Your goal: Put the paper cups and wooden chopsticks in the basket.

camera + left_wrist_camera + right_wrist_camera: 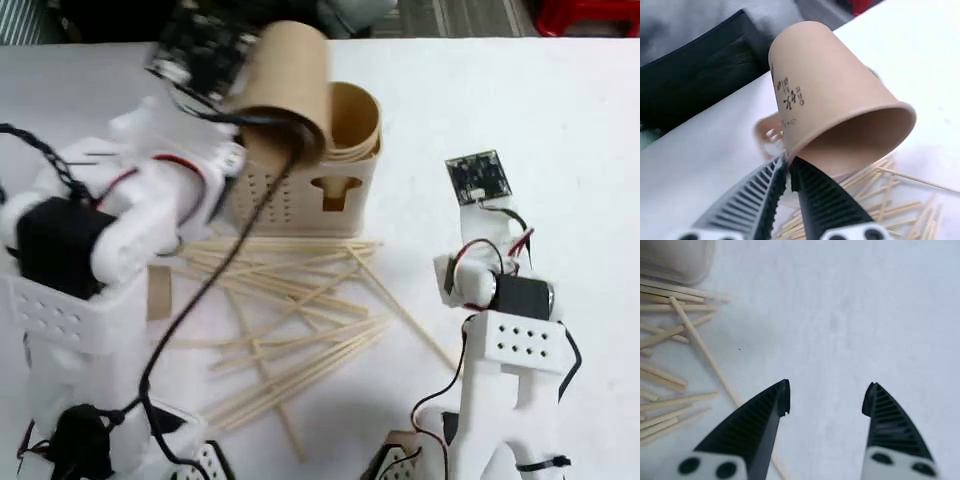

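Gripping the rim of a tilted paper cup (835, 100), the left pincer (788, 162) holds it above the basket (290, 205); from overhead, another cup (356, 120) sits inside. Wooden chopsticks (290, 300) litter the tabletop (865, 315) beside the right pincer (825, 399), jaws apart.

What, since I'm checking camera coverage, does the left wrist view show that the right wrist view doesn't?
Left wrist, not right: a paper cup pinched at its rim by the shut left claw. Right wrist, not left: the open right claw above bare table. Both: scattered wooden chopsticks on the white table.
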You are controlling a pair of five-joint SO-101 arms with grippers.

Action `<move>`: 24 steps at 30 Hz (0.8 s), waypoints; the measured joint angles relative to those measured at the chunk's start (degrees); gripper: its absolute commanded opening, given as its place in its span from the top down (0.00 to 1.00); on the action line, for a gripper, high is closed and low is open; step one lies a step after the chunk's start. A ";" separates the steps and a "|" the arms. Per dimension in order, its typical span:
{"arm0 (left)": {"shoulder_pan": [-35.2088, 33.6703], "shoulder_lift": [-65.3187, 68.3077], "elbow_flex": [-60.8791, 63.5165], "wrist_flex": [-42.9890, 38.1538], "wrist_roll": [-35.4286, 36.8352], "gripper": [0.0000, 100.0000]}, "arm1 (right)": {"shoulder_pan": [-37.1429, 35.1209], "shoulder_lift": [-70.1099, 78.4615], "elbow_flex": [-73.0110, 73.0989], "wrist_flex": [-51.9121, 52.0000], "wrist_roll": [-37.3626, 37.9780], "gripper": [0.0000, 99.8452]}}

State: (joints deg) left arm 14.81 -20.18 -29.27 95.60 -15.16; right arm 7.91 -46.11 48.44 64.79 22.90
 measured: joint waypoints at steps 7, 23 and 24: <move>6.42 1.49 0.09 -1.14 0.00 0.98 | 0.44 0.00 2.46 -3.16 -0.18 0.76; 6.86 9.85 1.85 -0.18 0.09 0.92 | 0.44 0.00 2.46 -3.16 -0.18 0.76; 6.77 10.81 1.85 -0.18 0.09 0.89 | 0.44 0.00 2.46 -3.16 -0.18 0.76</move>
State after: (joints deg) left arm 21.58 -9.36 -27.43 95.43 -15.08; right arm 8.35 -46.11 50.90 61.63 22.73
